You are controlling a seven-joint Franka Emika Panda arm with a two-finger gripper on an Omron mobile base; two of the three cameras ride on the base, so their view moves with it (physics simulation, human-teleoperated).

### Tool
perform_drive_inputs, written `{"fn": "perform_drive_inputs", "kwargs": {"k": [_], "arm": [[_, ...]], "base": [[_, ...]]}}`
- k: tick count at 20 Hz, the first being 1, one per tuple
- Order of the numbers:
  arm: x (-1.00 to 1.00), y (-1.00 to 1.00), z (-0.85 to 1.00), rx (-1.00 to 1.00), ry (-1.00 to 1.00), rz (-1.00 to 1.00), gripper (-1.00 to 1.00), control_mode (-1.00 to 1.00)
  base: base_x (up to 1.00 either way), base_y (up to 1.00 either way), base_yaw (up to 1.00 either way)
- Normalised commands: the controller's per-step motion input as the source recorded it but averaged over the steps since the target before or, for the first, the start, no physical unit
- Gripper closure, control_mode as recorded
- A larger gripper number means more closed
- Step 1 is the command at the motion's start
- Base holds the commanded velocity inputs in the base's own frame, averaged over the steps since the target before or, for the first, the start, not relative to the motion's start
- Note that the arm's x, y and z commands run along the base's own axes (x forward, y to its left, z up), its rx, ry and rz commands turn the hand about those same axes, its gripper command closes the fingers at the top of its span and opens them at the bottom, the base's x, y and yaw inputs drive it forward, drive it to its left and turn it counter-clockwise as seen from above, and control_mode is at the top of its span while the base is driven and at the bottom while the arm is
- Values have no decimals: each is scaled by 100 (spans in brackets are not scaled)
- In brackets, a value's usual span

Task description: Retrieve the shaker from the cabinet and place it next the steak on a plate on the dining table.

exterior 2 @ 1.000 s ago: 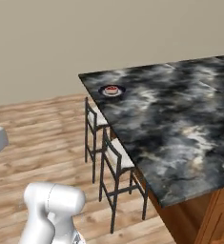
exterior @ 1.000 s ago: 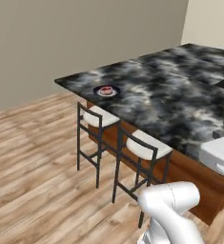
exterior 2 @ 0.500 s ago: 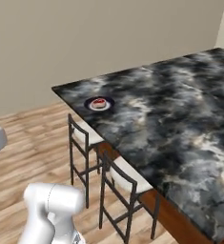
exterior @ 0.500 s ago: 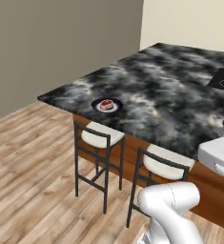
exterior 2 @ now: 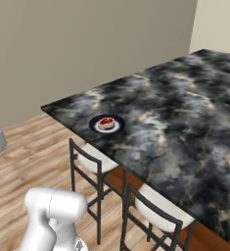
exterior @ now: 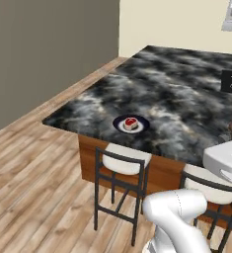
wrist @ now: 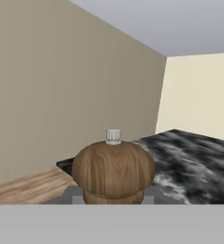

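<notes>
Near the corner of the bench (exterior: 186, 94), above the two stools, the plate (exterior: 131, 124) sits with the steak (exterior: 131, 123) on it, a little way in from the edge. In the hand view the shaker (wrist: 113, 172) looms right in front of the camera, its rounded wooden head and small pale knob upright, so I judge the tool is grasping the shaker, though I can't actually see the fingertips around it and the hold may be shallow.

What worries me from here is the approach. The stools (exterior: 121, 165) stand between my base and the bench edge, so I may have to reach far over them, and a long reach could clip a stool back or the stone lip. The plate is small and the steak takes up its centre; setting the shaker down too close could nudge the meat, or land the shaker's foot on the rim and tip it. If the hold is loose, the shaker could slip while the arm swings.
</notes>
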Motion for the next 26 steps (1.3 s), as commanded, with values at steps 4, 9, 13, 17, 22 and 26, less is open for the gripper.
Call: {"fn": "perform_drive_inputs", "kwargs": {"k": [4,9,13,17,22,26], "arm": [[0,0,0,0,0,0,100,100],[0,0,0,0,0,0,100,100],[0,0,0,0,0,0,100,100],[0,0,0,0,0,0,100,100],[0,0,0,0,0,0,100,100],[0,0,0,0,0,0,100,100]], "base": [[70,62,-18],[60,0,-11],[53,0,-19],[52,0,-15],[51,1,-18],[68,20,-32]]}}
